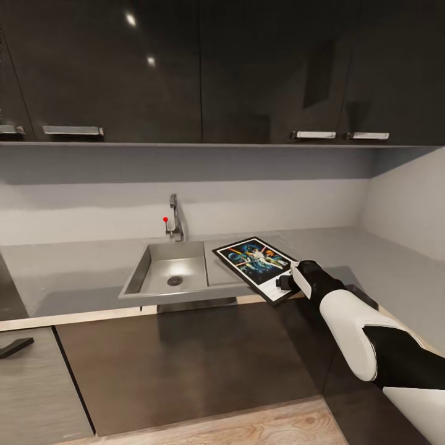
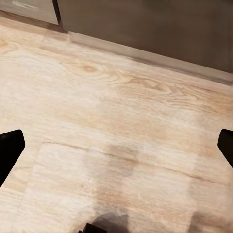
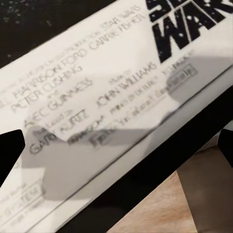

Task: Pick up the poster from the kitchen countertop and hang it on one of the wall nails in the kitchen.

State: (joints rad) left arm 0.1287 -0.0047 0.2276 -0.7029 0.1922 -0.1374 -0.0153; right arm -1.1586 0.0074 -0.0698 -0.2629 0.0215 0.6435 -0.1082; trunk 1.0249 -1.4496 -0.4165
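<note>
One Flat Poster Waiting at the Table's Front Edge

One poster lies flat on the table, just beside the sink, on its right side. Its near end sticks out a little over the table's front edge. The "STAR WARS" words are at that near end.

The right gripper is at that near end, right over the white border. In the right wrist view the two fingers stand wide apart, one on each side, and the poster sits between them with nothing pinched yet. They hold nothing.

The left gripper points down at the wooden floor. Its fingers are spread wide too, and they are empty.

The poster looks thin, stiff and light, like a board with a black frame. Its face looks smooth, so I think it may slip. The best place to grab is probably the end that hangs over the edge, with one finger above and one below the frame. A grip at just one end could let the far end tip or swing, so a firm squeeze seems wise.
</note>
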